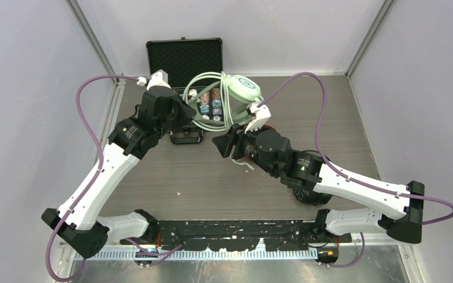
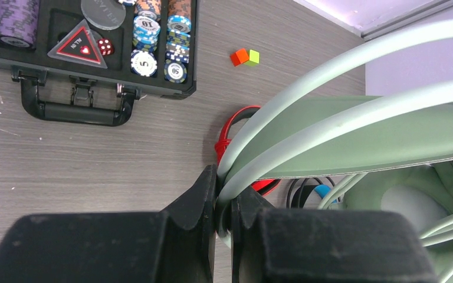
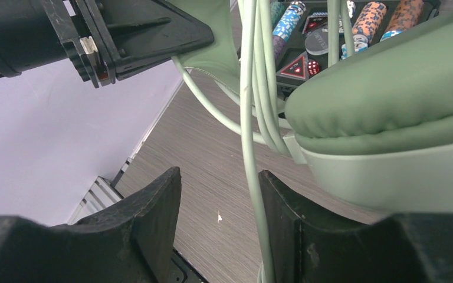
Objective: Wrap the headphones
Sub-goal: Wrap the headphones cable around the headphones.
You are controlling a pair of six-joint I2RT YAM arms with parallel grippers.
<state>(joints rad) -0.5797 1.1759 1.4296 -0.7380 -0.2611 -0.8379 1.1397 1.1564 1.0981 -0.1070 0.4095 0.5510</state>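
Left gripper [image 2: 223, 213]: closed tight, pinching the mint-green cable [image 2: 389, 50] between its fingers.
Right gripper [image 3: 219, 224]: jaws well apart; one cable strand hangs in the gap close to one finger, unclamped.
Mint-green headphones [image 1: 243, 88]: held above the table [image 2: 94, 177], over the right edge of the open poker chip case [image 1: 184, 58], cable looped alongside.
Red headphones [image 2: 231, 127]: on the table, partly hidden behind the mint-green pair.

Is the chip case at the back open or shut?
Open. The chip case has its lid standing upright at the back, and chip stacks lie exposed in its tray.
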